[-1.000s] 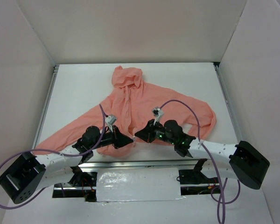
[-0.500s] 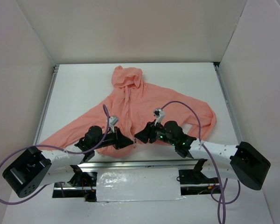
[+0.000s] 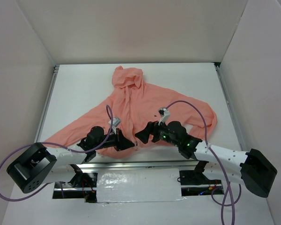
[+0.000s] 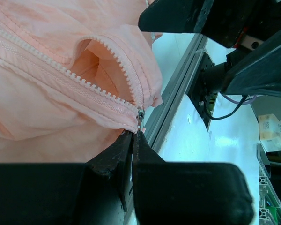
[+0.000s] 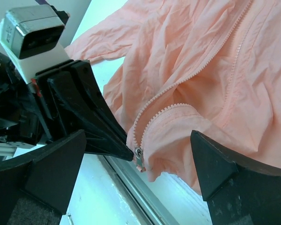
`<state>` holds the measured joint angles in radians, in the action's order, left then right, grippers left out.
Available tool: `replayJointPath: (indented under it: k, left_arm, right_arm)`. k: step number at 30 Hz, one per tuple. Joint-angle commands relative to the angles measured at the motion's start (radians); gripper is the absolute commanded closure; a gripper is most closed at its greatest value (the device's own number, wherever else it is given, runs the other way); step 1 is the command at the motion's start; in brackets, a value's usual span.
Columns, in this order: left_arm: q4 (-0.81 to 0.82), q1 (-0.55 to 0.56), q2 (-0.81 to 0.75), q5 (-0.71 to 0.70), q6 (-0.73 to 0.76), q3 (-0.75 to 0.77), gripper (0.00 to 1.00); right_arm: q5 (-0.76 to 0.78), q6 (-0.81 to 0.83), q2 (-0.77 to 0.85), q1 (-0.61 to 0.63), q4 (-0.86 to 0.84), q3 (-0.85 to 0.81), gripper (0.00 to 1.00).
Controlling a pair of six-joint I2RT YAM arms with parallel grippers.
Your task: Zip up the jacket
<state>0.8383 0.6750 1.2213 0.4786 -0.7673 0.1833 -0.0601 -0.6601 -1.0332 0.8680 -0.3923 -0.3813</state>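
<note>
Jacket [image 3: 136, 105] lies spread flat on the white table [image 3: 75, 89], with the hood toward the far wall, a sleeve out to each side and the hem at the near edge. The zipper teeth part just above the slider [image 4: 140, 114], which sits down at the hem. The left gripper [image 4: 132, 135] is clenched on the hem corner right under that slider. The right gripper [image 5: 138, 161] hovers spread wide and grasps nothing, with the slider and hem corner lying beyond its fingertips.
</note>
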Motion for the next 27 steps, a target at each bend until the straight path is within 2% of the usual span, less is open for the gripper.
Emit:
replayJointPath:
  k: [1, 7, 15, 20, 27]
  left_arm:
    - [0.070, 0.005, 0.006, 0.032, 0.002, 0.035, 1.00]
    - [0.032, 0.009, -0.014, 0.022, 0.017, 0.042, 1.00]
    - [0.024, 0.012, -0.008, 0.023, 0.022, 0.054, 1.00]
    - [0.027, 0.017, 0.009, 0.037, 0.022, 0.070, 1.00]
    - [0.013, 0.021, 0.009, 0.034, 0.028, 0.071, 1.00]
  right_arm:
    - [0.016, 0.004, 0.050, 0.012, 0.032, -0.019, 0.00]
    - [0.029, -0.030, 0.133, 0.086, 0.096, 0.030, 0.02]
    - [-0.053, -0.072, 0.185, 0.152, -0.037, 0.175, 0.10]
    - [-0.102, -0.020, 0.061, 0.158, -0.195, 0.202, 0.14]
    - [-0.107, 0.001, -0.080, 0.158, -0.316, 0.179, 0.14]
